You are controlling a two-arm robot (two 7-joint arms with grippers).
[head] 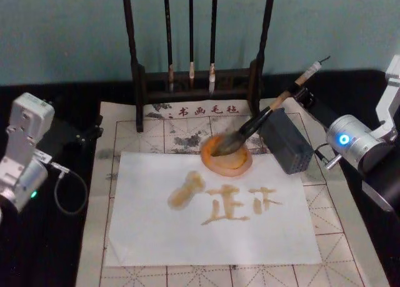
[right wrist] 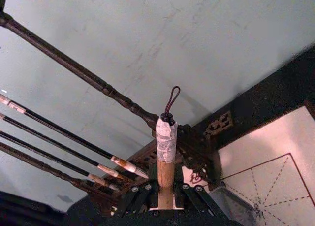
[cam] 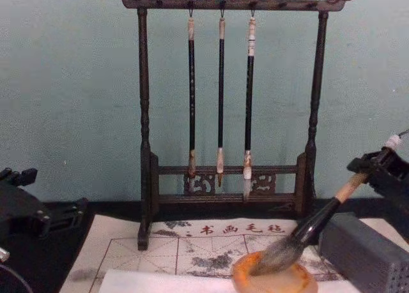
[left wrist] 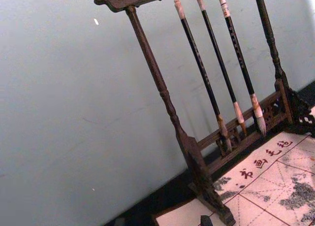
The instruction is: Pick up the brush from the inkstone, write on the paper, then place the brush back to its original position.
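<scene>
The brush [head: 250, 127] lies slanted, its grey-brown head resting in the orange-rimmed inkstone [head: 209, 163] and its handle rising to the back right. My right gripper [head: 302, 94] is shut on the upper handle, just below the white end. The chest view shows the same hold, with the gripper [cam: 382, 167] around the tan handle and the bristles [cam: 278, 258] down in the inkstone [cam: 246, 281]. In the right wrist view the handle [right wrist: 166, 172] stands between the fingers. The paper [head: 156, 237] lies in front of the inkstone and bears amber-brown strokes. My left gripper [head: 78, 135] is parked at the far left.
A grey ribbed block [head: 286, 140] stands right of the inkstone, under the brush handle. A dark wooden rack [head: 200, 80] with three thin hanging brushes [cam: 220, 95] stands at the back. The beige mat [head: 337, 237] with red grid lines lies under everything.
</scene>
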